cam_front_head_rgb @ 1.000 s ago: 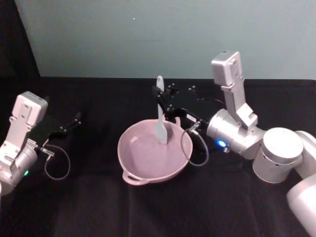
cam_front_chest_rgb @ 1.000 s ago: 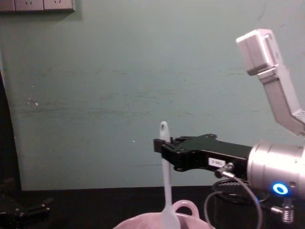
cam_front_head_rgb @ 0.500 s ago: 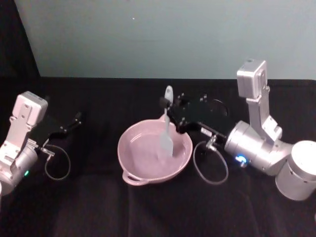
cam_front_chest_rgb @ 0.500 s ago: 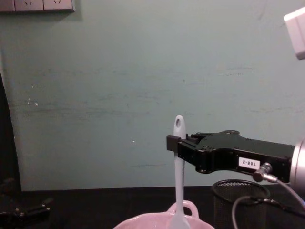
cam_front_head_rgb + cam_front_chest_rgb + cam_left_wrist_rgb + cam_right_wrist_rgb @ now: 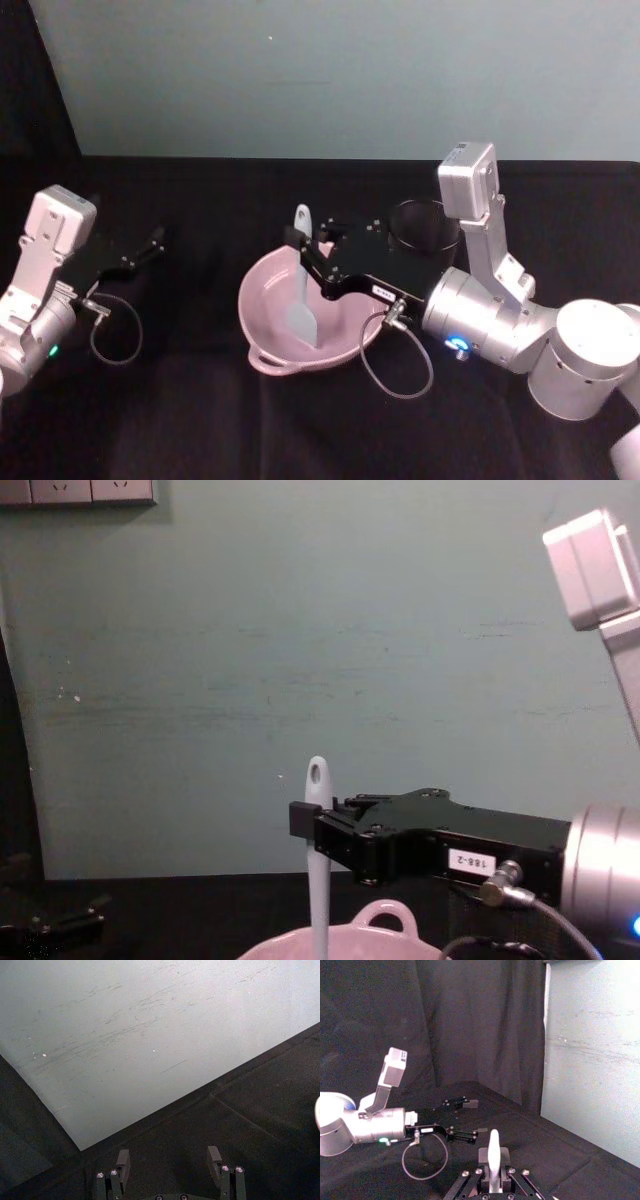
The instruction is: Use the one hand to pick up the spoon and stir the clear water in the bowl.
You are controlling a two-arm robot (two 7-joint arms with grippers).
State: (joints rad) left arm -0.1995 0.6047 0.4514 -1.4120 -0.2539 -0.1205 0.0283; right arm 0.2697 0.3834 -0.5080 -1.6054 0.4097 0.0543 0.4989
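Note:
The pale pink bowl [image 5: 262, 300] sits mid-table, and its loop handle and rim [image 5: 385, 916] show in the chest view. The white spoon [image 5: 303, 283] stands nearly upright in it, scoop down inside the left half. My right gripper [image 5: 300, 244] reaches in from the right and is shut on the spoon's upper handle, just below the oval hole [image 5: 317, 774]. The chest view shows the gripper [image 5: 303, 820] with its white label. In the right wrist view the spoon's tip [image 5: 493, 1147] sticks up between the jaws. My left gripper [image 5: 152, 243] rests open at the far left.
A black wire-mesh cup [image 5: 424, 228] stands just behind and to the right of the bowl, close to my right wrist. A cable loop [image 5: 397, 360] hangs from that wrist near the bowl's front right. A teal wall runs along the back of the black table.
My right gripper has swung the spoon from the bowl's far right side toward its left, nearer side, and lower. The mesh cup has come into sight. The left arm has not moved.

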